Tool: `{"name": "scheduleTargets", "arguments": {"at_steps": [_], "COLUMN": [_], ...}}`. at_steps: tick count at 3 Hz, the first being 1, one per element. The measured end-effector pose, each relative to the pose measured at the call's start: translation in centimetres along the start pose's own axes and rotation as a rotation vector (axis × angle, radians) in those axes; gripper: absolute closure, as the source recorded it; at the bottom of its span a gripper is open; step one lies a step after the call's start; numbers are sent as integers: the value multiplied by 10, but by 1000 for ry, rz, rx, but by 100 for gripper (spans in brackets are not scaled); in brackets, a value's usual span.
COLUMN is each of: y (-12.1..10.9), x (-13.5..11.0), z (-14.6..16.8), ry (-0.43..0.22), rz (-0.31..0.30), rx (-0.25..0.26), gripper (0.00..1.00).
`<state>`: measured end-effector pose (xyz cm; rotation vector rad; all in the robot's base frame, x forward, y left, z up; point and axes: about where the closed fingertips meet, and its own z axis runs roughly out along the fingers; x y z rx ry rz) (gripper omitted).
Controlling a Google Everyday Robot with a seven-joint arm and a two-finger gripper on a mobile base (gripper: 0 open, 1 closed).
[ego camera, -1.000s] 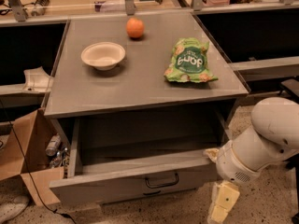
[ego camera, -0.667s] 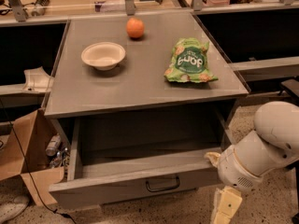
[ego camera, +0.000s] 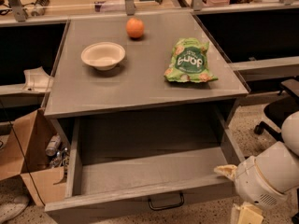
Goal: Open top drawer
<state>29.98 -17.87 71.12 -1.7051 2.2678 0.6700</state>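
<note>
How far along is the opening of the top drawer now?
Done: the top drawer stands pulled far out, its floor showing. In hand: nothing; the gripper is beside the drawer's right front corner, off the handle. Left: probably nothing but moving the arm away.

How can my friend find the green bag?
Find the grey table top above the pulled-out top drawer, whose right front corner the gripper is beside. On the table's right side lies the snack bag: green and crinkly, unlike the white bowl and orange.
</note>
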Motion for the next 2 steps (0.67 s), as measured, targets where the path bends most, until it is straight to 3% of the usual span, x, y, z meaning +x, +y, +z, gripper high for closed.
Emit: {"name": "scheduleTargets", "arguments": {"at_steps": [1, 2], "y": [37, 38], "x": [22, 23], "z": [-25, -25], "ry": [-31, -31], "rz": [29, 29], "rx": [19, 19], "gripper": [0, 0]}}
